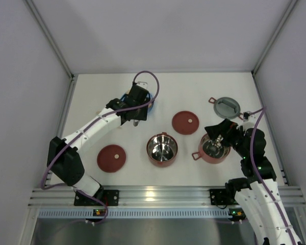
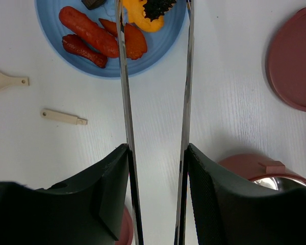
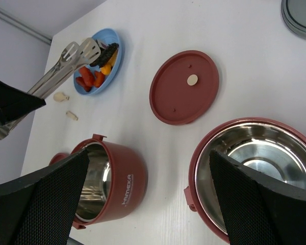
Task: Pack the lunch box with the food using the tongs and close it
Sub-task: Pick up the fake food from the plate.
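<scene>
Nothing is packed: left bowl [image 1: 162,148] and right bowl [image 1: 213,149] sit empty on the near counter [image 1: 204,92], lids [image 1: 111,158] off. Left tool [image 2: 156,153] pinches the tongs [image 2: 123,92] over the food [image 2: 89,33] on the far plate [image 2: 160,43]. Right tool [image 3: 150,178] is spread above the right bowl.

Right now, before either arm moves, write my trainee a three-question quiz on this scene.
1. Multiple choice: the left gripper grips A) the tongs, B) a lid, C) nothing.
2. True or false: the red and orange food lies on the blue plate.
3. Count: how many maroon disc lids are in view from the top camera?

Key: 1 A; 2 true; 3 two.
</scene>
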Controlling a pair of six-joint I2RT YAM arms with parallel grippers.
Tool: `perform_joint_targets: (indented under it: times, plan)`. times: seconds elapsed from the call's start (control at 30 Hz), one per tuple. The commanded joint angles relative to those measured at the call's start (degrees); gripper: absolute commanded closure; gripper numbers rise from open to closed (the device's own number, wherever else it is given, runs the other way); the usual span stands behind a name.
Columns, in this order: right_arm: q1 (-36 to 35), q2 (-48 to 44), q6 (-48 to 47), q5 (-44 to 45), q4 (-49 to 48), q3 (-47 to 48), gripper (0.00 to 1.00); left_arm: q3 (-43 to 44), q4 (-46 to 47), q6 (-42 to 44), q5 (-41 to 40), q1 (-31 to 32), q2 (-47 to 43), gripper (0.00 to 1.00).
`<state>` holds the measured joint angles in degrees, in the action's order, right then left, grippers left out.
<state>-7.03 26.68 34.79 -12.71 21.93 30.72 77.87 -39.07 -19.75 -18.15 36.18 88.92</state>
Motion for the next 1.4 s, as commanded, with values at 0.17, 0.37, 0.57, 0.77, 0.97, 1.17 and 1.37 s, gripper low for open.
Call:
perform_joint_targets:
  times: [0.17, 0.37, 0.57, 0.77, 0.97, 1.17, 1.37]
  plan:
    - [0.8, -0.2, 0.6, -0.3, -3.3, -0.5, 0.01, 1.0, 4.7, 1.8, 3.3, -1.6, 2.5, 0.48]
    - [0.7, -0.1, 0.5, -0.2, -3.2, -0.6, 0.01, 1.2, 5.6, 1.9, 3.7, -2.2, 4.5, 0.48]
    - [0.6, 0.2, 0.4, 0.0, -3.4, -0.9, 0.01, 1.9, 6.0, 1.6, 3.8, -2.6, 6.4, 0.49]
    - [0.8, 0.3, 0.3, 0.1, -3.4, -1.3, 0.00, 2.6, 6.0, 1.1, 3.3, -2.6, 7.0, 0.51]
    - [0.8, 0.3, 0.1, 0.1, -3.4, -1.4, 0.01, 3.1, 5.1, 0.9, 2.9, -2.6, 6.3, 0.58]
    - [0.7, 0.2, 0.3, 0.0, -3.3, -1.4, 0.01, 3.9, 3.7, 0.9, 3.0, -2.6, 4.1, 0.68]
    - [0.7, 0.2, 0.3, 0.1, -3.0, -0.9, 0.01, 5.2, 1.4, 0.7, 3.6, -2.4, 0.6, 0.75]
